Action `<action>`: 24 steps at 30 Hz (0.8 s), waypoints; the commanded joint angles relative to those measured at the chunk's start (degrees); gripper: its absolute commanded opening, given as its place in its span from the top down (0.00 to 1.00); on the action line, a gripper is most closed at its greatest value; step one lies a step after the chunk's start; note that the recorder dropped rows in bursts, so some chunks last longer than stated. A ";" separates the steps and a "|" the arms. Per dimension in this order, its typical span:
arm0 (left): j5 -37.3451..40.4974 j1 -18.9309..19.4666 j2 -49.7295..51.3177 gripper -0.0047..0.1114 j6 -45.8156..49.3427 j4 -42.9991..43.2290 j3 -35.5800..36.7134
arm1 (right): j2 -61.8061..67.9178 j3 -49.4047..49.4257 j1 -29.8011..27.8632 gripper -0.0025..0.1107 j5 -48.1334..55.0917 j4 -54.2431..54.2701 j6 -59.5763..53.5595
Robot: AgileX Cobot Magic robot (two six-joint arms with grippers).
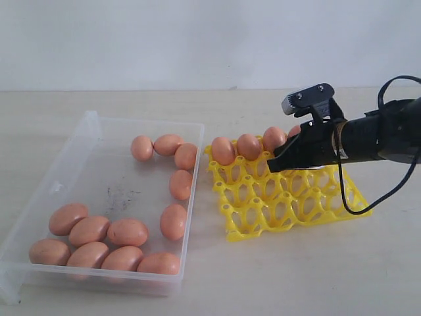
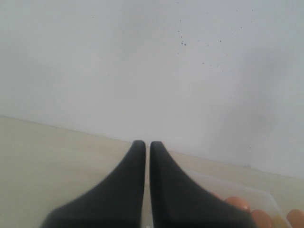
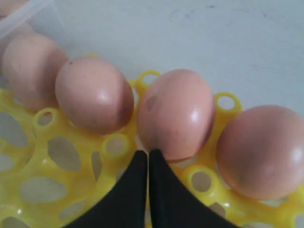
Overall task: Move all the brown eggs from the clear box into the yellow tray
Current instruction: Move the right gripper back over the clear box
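Twelve brown eggs (image 1: 127,232): loose in clear box (image 1: 92,125), at 9 o'clock. Four more: 12 o'clock row of yellow tray (image 1: 289,204). Right hand (image 1: 273,164): clenched, empty, low over that row; a sweep toward 9 o'clock could knock seated eggs. Left hand (image 2: 147,145): clenched, empty. Tabletop (image 1: 296,276): open at 5 o'clock.

I count sixteen brown eggs (image 1: 127,232) in all: twelve in the single clear box (image 1: 99,171) and four in the single yellow tray (image 1: 289,204). Box tally: five strung from its 12 o'clock edge down the 3 o'clock side, seven bunched toward its 7 o'clock corner. Tray tally: all four along the 12 o'clock row, the one at the 1 o'clock end partly hidden from me.
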 commanded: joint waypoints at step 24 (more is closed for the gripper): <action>0.00 -0.24 -0.16 0.93 0.33 -0.28 -0.15 | -7.85 -7.17 8.94 0.98 -6.78 -23.14 23.96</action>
